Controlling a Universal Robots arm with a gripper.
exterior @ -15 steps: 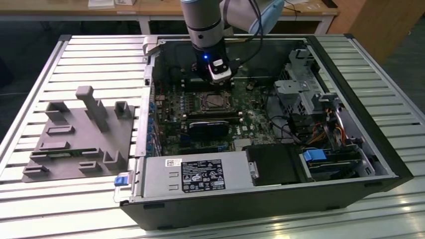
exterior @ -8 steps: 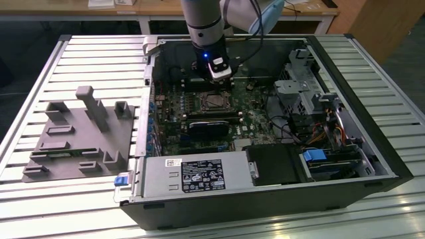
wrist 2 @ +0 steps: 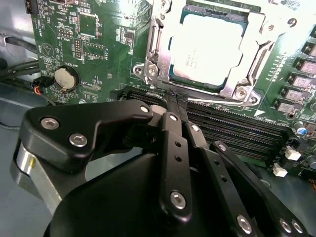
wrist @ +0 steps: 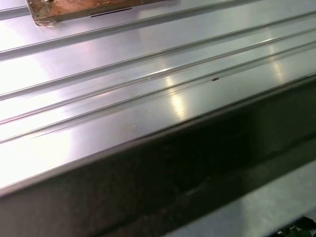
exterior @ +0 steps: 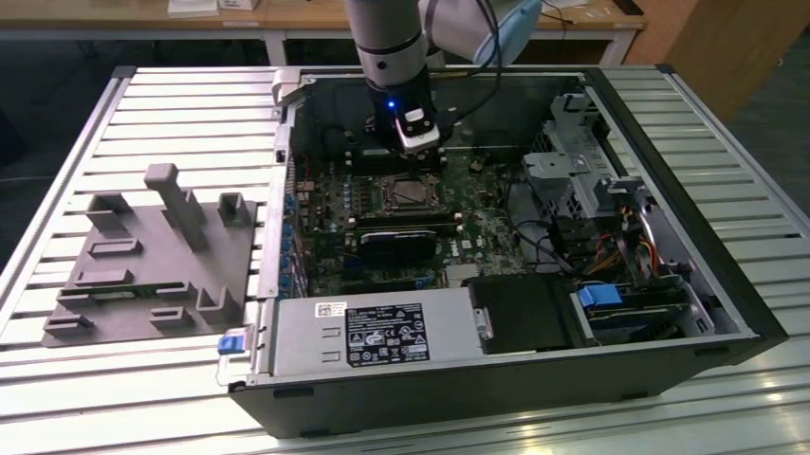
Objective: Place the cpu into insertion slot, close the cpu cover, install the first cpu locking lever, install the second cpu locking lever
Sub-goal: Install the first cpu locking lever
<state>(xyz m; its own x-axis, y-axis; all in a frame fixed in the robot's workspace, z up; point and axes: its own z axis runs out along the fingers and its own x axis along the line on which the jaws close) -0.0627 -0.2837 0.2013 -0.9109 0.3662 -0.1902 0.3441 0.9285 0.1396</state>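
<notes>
In the second wrist view the cpu (wrist 2: 207,47), a pale square chip, lies in the insertion slot (wrist 2: 236,92). The cpu cover (wrist 2: 258,52), a silver frame with a square window, lies flat around the chip. My gripper (wrist 2: 175,97) hangs just short of the socket's near edge, over the black memory slots, with its black fingers (wrist 2: 171,133) shut together and holding nothing. In the exterior view the gripper (exterior: 408,159) stands over the motherboard just behind the insertion slot (exterior: 408,193). Whether the locking levers are latched I cannot tell.
The open computer case (exterior: 708,313) lies on a ribbed metal table (exterior: 177,95). A black finned block (exterior: 398,242) sits in front of the socket, and a grey power supply box (exterior: 367,332) nearer the front. A grey fixture (exterior: 152,256) stands at the exterior view's left. Drive cages and cables (exterior: 608,218) fill the right.
</notes>
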